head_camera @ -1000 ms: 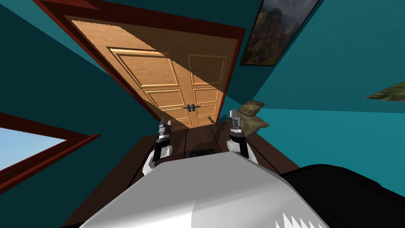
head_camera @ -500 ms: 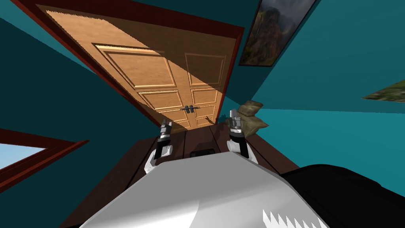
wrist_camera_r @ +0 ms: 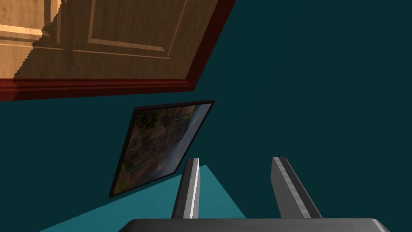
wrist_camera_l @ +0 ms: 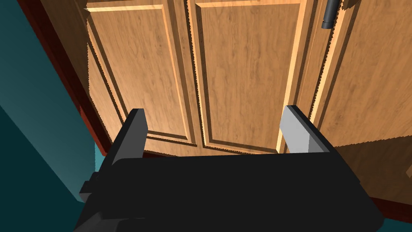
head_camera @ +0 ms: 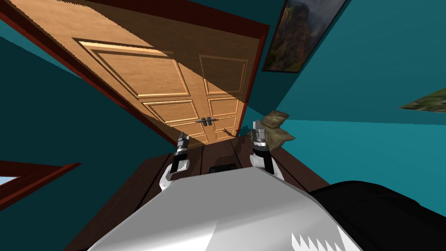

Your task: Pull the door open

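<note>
A panelled wooden door (head_camera: 174, 83) in a dark red frame (head_camera: 255, 74) stands ahead of me and looks shut. Its dark lever handle (head_camera: 206, 121) sits low in the head view, a little beyond and between my two grippers. My left gripper (head_camera: 183, 138) is open and points at the door's upper panels, apart from them; the handle (wrist_camera_l: 330, 14) lies off beyond its right finger (wrist_camera_l: 295, 129). My right gripper (head_camera: 258, 128) is held up right of the door, open with nothing between its fingers (wrist_camera_r: 192, 189).
A dark plank floor (head_camera: 217, 152) runs up to the door between teal walls. A tan lumpy object (head_camera: 278, 130) lies by the right wall near my right gripper. A framed picture (head_camera: 300, 35) hangs right of the door. A red-framed window (head_camera: 30, 174) is at the left.
I have moved nearer the door and turned: it looks bigger and has slid left, and the window has nearly left the picture. Both arms keep their pose.
</note>
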### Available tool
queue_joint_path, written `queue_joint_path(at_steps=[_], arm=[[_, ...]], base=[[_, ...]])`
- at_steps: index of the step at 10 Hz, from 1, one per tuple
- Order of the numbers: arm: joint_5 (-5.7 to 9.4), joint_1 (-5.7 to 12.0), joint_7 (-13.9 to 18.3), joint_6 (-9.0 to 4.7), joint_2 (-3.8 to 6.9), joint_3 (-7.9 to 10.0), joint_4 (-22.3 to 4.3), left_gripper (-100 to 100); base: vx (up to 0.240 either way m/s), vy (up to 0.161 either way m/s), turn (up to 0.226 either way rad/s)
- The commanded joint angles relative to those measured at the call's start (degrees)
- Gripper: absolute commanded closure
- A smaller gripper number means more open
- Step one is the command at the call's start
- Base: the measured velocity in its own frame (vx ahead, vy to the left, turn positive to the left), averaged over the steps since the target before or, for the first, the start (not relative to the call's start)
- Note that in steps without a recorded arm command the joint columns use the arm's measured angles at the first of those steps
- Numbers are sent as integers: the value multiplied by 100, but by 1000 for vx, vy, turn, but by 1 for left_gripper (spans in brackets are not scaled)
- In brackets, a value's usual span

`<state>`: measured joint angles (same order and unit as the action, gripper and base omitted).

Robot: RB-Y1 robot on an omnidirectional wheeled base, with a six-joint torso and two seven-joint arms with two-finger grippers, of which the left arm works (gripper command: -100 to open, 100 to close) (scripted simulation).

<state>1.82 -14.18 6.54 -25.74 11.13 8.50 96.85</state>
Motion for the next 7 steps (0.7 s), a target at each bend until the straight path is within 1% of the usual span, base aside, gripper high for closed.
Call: queue_joint_path(at_steps=[1, 5, 7], arm=[[24, 106, 26, 45, 30, 25, -214, -100], [93, 285, 103, 162, 124, 90, -654, -100], [126, 371, 141, 219, 169, 121, -866, -100]], base=[[89, -8, -41], [103, -22, -52], [118, -5, -44]])
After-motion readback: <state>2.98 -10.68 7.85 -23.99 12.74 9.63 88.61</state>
